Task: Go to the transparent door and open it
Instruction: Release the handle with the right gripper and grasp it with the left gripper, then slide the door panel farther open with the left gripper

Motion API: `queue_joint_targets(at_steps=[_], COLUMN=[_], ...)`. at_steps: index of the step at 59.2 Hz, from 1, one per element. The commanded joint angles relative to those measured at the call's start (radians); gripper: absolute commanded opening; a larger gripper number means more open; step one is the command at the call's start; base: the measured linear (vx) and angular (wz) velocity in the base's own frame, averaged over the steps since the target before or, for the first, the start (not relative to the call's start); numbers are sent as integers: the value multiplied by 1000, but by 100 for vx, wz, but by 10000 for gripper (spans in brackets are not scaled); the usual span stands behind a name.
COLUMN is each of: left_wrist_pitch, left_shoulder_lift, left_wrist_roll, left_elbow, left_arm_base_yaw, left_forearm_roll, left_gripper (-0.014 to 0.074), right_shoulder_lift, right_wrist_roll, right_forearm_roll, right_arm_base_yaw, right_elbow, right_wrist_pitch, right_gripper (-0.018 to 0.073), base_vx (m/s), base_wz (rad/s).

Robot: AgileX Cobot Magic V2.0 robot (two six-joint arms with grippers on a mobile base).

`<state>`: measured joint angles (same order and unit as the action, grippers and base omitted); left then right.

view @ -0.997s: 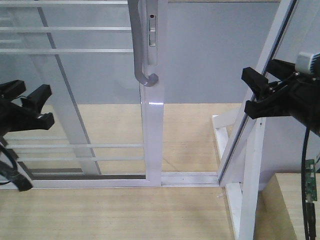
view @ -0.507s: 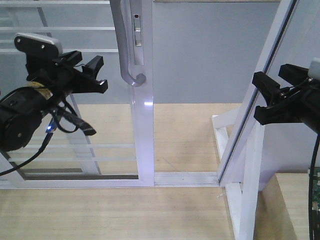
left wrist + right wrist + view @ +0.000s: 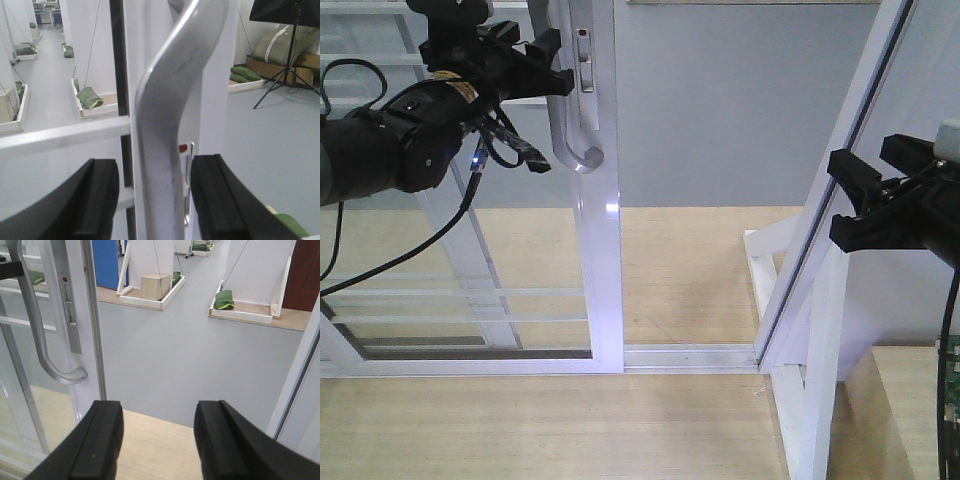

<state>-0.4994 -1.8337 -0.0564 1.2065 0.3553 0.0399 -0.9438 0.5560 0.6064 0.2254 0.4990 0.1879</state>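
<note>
The transparent door (image 3: pixel 601 260) stands left of centre, white-framed with thin horizontal bars. Its curved silver handle (image 3: pixel 560 125) hangs on the edge stile, next to a lock plate (image 3: pixel 584 60). My left gripper (image 3: pixel 550 55) is raised to the handle. In the left wrist view the handle (image 3: pixel 165 115) runs between my open left fingers (image 3: pixel 97 200), with a gap on each side. My right gripper (image 3: pixel 857 200) is open and empty at the right, apart from the door. In the right wrist view, my right gripper (image 3: pixel 157 440) faces the gap in the doorway, with the handle (image 3: pixel 37 330) at far left.
A second white-framed glass panel (image 3: pixel 850 150) without a handle slants at the right, close to my right gripper. A white floor track (image 3: pixel 690 357) runs along the wooden floor. A wooden block (image 3: pixel 895 410) sits at bottom right. Grey floor (image 3: pixel 730 120) lies beyond the opening.
My left arm has risen from the lower left and moved right until its open fingers are on either side of the handle. The door stile sits slightly further left in view. The right gripper has hardly moved.
</note>
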Motion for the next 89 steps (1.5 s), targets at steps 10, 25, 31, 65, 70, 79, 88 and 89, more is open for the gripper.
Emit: queue_joint_targets(at_steps=[10, 25, 31, 65, 70, 79, 88, 89], left_wrist_pitch=[-56, -40, 7, 345, 382, 430, 528, 538], left_shoulder_lift=[-38, -61, -42, 68, 79, 103, 139, 142], left_wrist_roll=[1, 10, 9, 106, 106, 106, 114, 117], left_elbow=[153, 164, 163, 163, 163, 163, 162, 162], left_arm_base_yaw=[3, -19, -39, -162, -184, -238, -265, -266], left_forearm_roll=[-7, -10, -63, -137, -137, -137, -107, -100], left_gripper=[462, 461, 461, 398, 398, 398, 398, 398], right_shoulder_lift=[14, 14, 14, 14, 14, 14, 14, 14], right_wrist_roll=[-2, -2, -2, -2, -2, -2, -2, -2], right_forearm_roll=[-7, -7, -7, -7, -7, -7, -7, -7], right_arm_base_yaw=[-3, -3, -3, -3, -3, -3, -3, -3], right_elbow=[30, 30, 30, 30, 30, 30, 30, 30], right_wrist_pitch=[59, 31, -13, -72, -72, -72, -72, -72], right_gripper=[412, 410, 410, 410, 410, 410, 410, 410], base_vx=[0, 0, 0, 0, 0, 0, 0, 0], base_wz=[0, 0, 0, 0, 0, 0, 0, 0])
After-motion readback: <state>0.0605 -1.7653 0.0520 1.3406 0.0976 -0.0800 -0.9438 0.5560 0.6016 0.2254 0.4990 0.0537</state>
